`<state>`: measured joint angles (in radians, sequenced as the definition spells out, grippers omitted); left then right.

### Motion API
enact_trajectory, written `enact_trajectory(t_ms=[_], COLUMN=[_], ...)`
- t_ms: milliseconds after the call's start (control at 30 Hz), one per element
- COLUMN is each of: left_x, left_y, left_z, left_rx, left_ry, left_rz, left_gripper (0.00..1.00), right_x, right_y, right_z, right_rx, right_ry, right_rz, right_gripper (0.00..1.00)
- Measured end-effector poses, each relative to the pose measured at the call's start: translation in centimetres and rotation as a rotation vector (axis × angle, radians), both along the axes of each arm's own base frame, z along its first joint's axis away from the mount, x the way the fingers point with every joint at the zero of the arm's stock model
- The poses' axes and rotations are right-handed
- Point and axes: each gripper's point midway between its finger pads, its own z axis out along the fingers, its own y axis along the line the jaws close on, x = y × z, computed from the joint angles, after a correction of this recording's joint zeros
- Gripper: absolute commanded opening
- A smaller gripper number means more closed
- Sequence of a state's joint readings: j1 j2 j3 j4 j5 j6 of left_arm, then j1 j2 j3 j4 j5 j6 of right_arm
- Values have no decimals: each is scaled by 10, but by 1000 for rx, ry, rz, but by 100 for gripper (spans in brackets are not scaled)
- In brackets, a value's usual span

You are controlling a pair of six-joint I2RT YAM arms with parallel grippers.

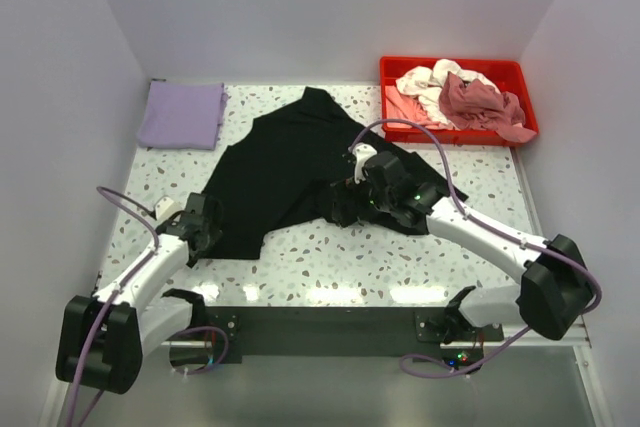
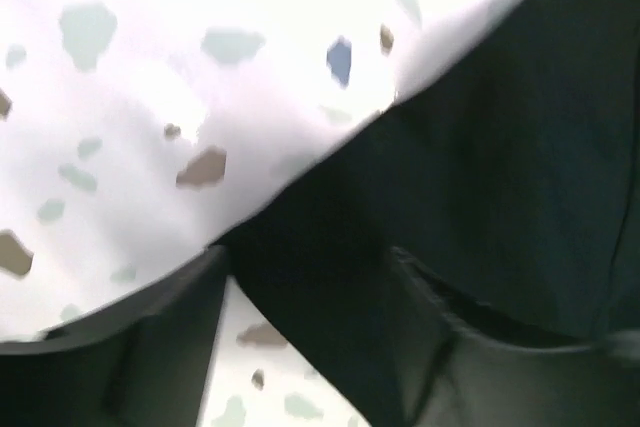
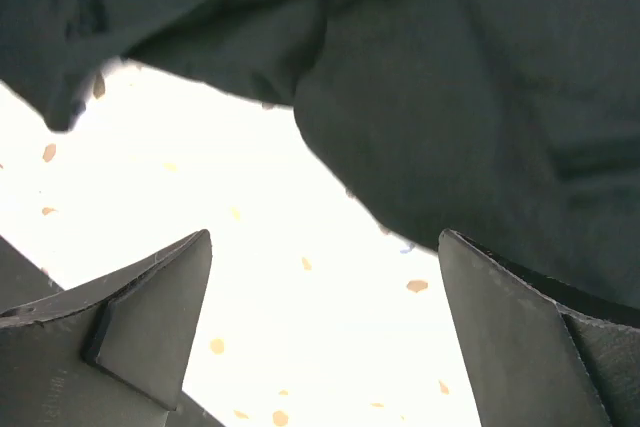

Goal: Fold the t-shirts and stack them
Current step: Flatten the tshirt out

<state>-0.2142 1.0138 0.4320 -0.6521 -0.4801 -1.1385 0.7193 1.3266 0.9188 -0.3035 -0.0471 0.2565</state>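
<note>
A large black t-shirt (image 1: 290, 162) lies spread and rumpled across the middle of the table. My left gripper (image 1: 205, 237) is at its near-left corner. In the left wrist view the jaws (image 2: 310, 267) stand apart with the black cloth's edge (image 2: 500, 147) between them and some table showing beside it. My right gripper (image 1: 338, 212) is open at the shirt's near edge. In the right wrist view it (image 3: 325, 247) is over bare table with the black cloth (image 3: 450, 97) just ahead. A folded lavender t-shirt (image 1: 182, 114) lies at the back left.
A red tray (image 1: 450, 61) at the back right holds crumpled pale pink (image 1: 405, 107), white (image 1: 430, 82) and dusty-rose (image 1: 480, 102) shirts. White walls close the table on three sides. Terrazzo table (image 1: 340, 267) shows along the near edge.
</note>
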Motion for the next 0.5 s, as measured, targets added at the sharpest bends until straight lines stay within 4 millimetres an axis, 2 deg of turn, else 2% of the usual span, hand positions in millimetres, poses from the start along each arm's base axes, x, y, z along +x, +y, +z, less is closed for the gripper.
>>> enact_trajectory(t_ms=[67,100,167,200,267,300,500], left_x=[7,10,16,20,27,30,38], left_y=[6,7,7,6,4,2,-9], left_z=[-1,-2,-3,-3,-2,-2,-1], left_rx=[4,9,14,16,7,-2,-57], left_ry=[-9,-6,-12,-18,-41,-53,-111], left_rz=[10,4,-11,-20,-32,-41,-73], left_gripper=[55,46,38,28,17,0,0], right_x=[-8,-11,-16,-17,-19,-21,-33], right_y=[-5,-7,-10,-11,-12,-13,-12], right_z=[-5,-4,1,4,7,7,-14], right_rx=[-2,5,22,31,49,55,14], right_ry=[30,34,34,32,32,37,85], right_rz=[-8,-14,-25,-32,-45,-53,-64], right_gripper=[99,99,99,99,99,99,99])
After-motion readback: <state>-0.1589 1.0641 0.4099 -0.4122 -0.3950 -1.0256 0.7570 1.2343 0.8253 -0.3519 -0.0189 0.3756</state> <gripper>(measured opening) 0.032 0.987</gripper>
